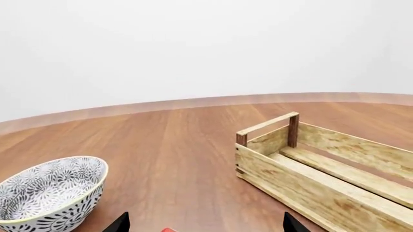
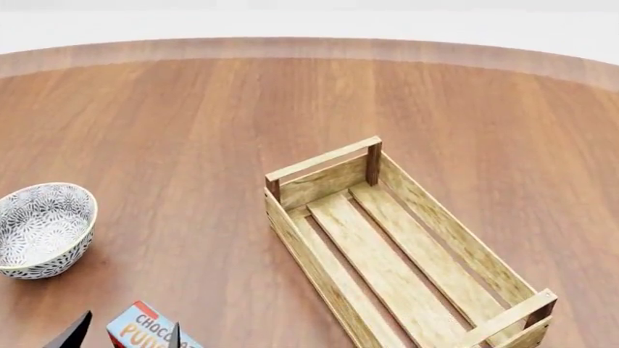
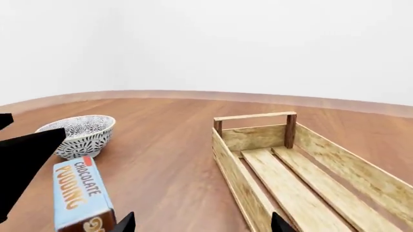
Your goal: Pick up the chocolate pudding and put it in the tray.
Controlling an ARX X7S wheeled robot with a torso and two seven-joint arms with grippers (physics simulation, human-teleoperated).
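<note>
The chocolate pudding (image 2: 145,330) is a small carton with a light blue face and white lettering, resting on the wooden table at the near left. It also shows in the right wrist view (image 3: 81,195). In the left wrist view only its red edge (image 1: 168,230) shows. My left gripper (image 2: 124,335) is open, with one black fingertip on each side of the carton and no grip on it; the left wrist view (image 1: 205,224) shows the same. The tray (image 2: 290,228), a long slatted wooden crate, stands to its right and holds nothing. My right gripper (image 3: 201,224) is open and holds nothing.
A grey-white patterned bowl (image 2: 43,228) stands at the left, just beyond the pudding. The round table's far edge (image 2: 309,47) curves across the back. A black finger (image 3: 26,159) of my left gripper shows beside the pudding in the right wrist view.
</note>
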